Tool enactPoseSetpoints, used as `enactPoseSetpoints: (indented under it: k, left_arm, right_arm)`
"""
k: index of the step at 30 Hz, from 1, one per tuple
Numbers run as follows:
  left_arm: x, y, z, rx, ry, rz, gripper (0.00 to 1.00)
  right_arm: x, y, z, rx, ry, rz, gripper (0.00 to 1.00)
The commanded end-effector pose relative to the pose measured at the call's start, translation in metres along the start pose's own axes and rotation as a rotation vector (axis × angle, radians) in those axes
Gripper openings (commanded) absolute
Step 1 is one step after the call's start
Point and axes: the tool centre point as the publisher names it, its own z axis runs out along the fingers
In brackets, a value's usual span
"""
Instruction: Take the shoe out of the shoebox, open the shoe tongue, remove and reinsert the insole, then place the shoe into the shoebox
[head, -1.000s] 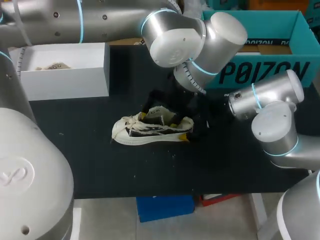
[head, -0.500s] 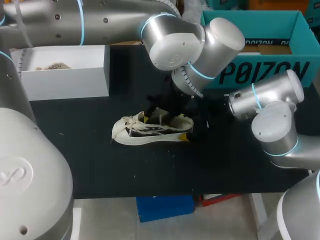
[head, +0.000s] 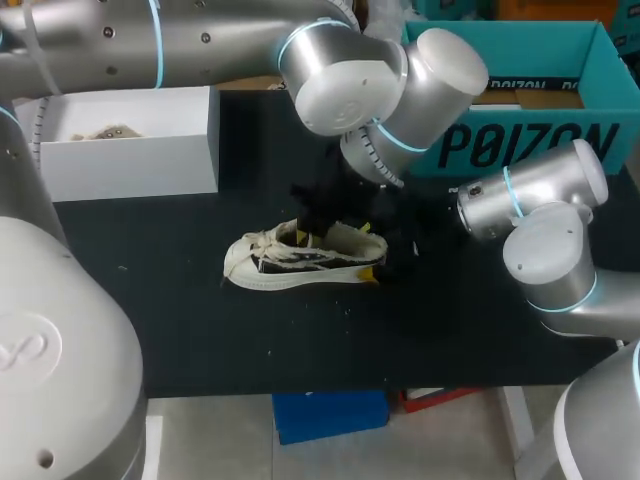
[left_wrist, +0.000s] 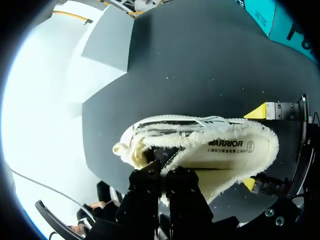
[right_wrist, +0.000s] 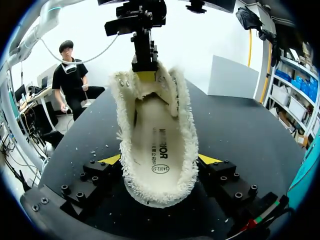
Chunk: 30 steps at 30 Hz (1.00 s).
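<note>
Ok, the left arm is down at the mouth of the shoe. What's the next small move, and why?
Probably ease the left gripper up and toward the toe, to fold the tongue back. It sits right at the tongue, the right gripper braces the shoe at the heel from both sides, and the insole lies flat inside, so the opening likely needs widening first.

Left arm (head: 200, 40) reaches past the middle, its gripper (left_wrist: 162, 169) pointing down, fingers pinched on the shoe (head: 300, 262). Right arm (head: 540, 190) lies low; its gripper (right_wrist: 159, 160) clasps the heel from both sides.
</note>
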Motion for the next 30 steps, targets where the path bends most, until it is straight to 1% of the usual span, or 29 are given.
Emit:
enactPoseSetpoints:
  k: [1,7,13,20,24,30]
  left_arm:
    - [-0.019,0.0,-0.012,0.025,0.032,-0.014,0.0]
    - [-0.029,-0.001,-0.023,0.06,0.04,-0.028,0.0]
    - [-0.039,0.004,-0.019,0.076,0.022,-0.047,0.0]
    - [-0.047,0.012,-0.002,0.043,0.004,-0.05,0.0]
    - [-0.053,0.017,0.008,0.009,-0.016,-0.066,0.0]
    - [-0.065,0.02,0.015,-0.037,-0.091,-0.115,0.0]
  right_arm:
    - [-0.002,0.001,0.003,0.004,-0.001,0.002,0.0]
    - [-0.002,0.001,0.003,0.004,-0.001,0.002,0.0]
    - [-0.002,0.001,0.003,0.004,-0.001,0.002,0.0]
    - [-0.002,0.001,0.003,0.004,-0.001,0.002,0.0]
    - [-0.002,0.001,0.003,0.004,-0.001,0.002,0.0]
    - [-0.002,0.001,0.003,0.004,-0.001,0.002,0.0]
